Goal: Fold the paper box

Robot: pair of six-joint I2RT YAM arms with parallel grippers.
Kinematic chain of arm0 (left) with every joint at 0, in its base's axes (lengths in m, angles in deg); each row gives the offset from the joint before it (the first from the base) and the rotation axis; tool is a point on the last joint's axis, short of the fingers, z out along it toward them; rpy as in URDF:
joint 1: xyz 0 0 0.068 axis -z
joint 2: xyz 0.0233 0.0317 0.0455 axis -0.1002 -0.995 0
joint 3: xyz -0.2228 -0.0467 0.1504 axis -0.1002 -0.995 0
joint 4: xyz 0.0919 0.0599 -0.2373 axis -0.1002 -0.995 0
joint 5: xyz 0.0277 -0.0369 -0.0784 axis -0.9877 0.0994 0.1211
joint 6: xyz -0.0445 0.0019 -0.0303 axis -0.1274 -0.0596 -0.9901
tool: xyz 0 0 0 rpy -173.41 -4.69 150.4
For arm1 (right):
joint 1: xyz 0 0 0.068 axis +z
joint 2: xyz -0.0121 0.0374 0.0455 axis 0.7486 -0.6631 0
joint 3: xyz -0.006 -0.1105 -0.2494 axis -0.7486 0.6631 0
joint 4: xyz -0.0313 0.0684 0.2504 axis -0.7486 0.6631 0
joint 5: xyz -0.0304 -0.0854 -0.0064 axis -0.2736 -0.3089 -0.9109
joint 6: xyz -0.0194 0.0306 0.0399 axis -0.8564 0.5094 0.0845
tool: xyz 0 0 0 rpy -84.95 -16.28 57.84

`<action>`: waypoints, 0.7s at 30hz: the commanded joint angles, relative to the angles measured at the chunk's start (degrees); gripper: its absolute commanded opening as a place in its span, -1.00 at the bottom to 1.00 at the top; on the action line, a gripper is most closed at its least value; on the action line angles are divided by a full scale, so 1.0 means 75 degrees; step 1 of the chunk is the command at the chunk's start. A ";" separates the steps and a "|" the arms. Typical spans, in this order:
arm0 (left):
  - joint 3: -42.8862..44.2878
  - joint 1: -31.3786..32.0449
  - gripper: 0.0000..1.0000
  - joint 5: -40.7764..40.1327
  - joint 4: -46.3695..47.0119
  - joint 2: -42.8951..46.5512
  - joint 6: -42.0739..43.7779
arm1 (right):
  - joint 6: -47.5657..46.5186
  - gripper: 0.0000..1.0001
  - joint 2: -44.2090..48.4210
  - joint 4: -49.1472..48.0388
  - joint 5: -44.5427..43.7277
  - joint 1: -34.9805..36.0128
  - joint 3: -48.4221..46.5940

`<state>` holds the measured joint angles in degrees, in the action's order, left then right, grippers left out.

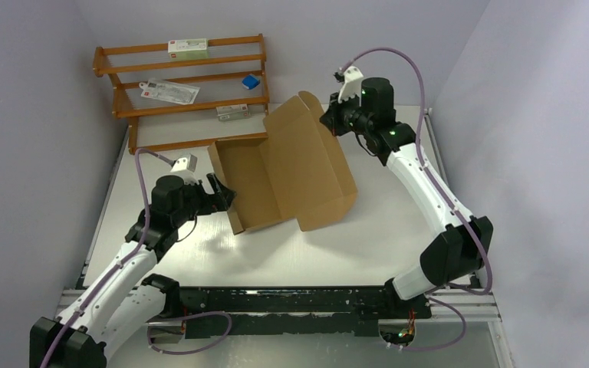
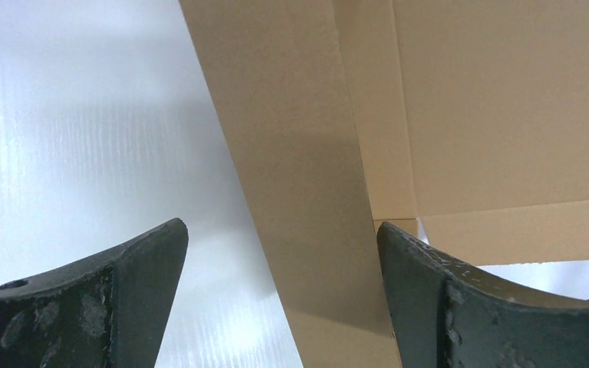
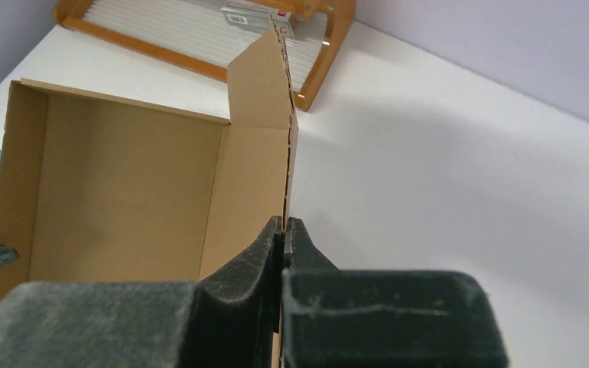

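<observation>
Now I'm pinching the box's [image 1: 253, 180] lid [image 1: 310, 157] with my right gripper [image 3: 284, 226], left gripper [image 2: 281, 228] gaping around its wall; long side pointing at the shelf [image 1: 169, 142], right wall hiding.

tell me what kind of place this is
Probably a robot test cell in a lab, not a home: a white table boxed in by plain lilac walls, a left arm and right arm bolted at its edge, a half-folded paper box.
</observation>
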<state>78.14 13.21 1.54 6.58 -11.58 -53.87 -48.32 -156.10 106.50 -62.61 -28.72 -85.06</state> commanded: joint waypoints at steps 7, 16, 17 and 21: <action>-0.0265 0.0003 0.95 0.0561 0.0192 -0.0350 -0.0205 | -0.2795 -1.00 -0.1230 0.1141 -0.0064 0.1124 -0.2276; -0.0128 0.0005 0.95 0.0572 -0.0459 -0.0118 -0.0271 | -0.4491 -1.00 -0.2054 0.1648 -0.0275 0.1562 -0.3702; -0.0136 0.0003 0.95 0.0438 -0.0693 0.0014 -0.0316 | -0.4676 -1.00 -0.2094 0.1684 -0.0293 0.1613 -0.3770; -0.0278 0.0003 0.95 0.0495 -0.0911 0.0472 -0.0637 | -0.5219 -0.97 -0.2179 0.1610 -0.0215 0.1765 -0.3807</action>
<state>76.39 13.21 5.58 2.84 -11.01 -56.28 -79.80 -171.70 117.95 -63.61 -16.52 -111.59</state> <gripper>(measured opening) 0.974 0.029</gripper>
